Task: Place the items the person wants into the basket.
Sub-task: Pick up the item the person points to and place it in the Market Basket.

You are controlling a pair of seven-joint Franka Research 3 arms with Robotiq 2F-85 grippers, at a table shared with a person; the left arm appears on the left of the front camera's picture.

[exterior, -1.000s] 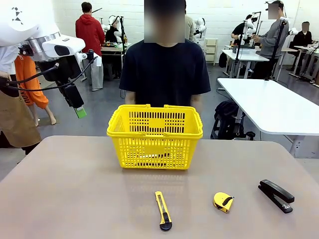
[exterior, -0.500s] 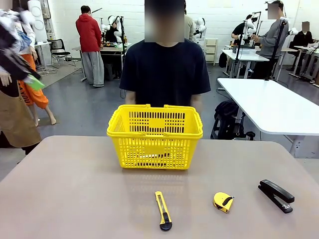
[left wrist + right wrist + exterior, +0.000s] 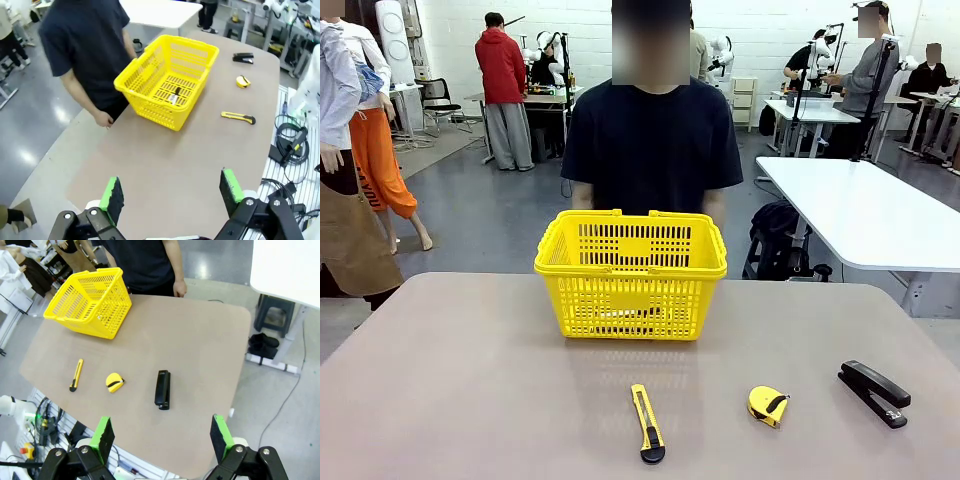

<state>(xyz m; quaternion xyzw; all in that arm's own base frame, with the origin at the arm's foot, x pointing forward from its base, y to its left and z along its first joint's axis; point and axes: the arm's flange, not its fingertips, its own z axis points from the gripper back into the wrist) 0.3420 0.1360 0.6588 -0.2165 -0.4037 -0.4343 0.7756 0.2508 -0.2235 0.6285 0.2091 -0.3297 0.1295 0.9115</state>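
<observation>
The yellow basket [image 3: 630,298] stands mid-table in front of the person [image 3: 652,140] in the dark navy T-shirt. In the left wrist view a small dark-and-white slim item [image 3: 175,94] lies on the basket [image 3: 154,107] floor; I cannot tell marker from pen. The tape measure [image 3: 768,405] rests on the table near the front right, also seen from above [image 3: 243,81] [image 3: 114,382]. My left gripper [image 3: 171,190] hangs open high above the table's left end. My right gripper [image 3: 162,434] is open high over the right front edge. Both are empty.
A yellow utility knife [image 3: 646,423] lies at front centre and a black stapler [image 3: 873,393] at the right. The person's hands [image 3: 105,119] [image 3: 179,289] hang at the far table edge. A white table [image 3: 865,215] stands off to the right.
The left arm, raised at the upper left a second ago, has swung up and out of the front view. The basket and table items have not moved.
</observation>
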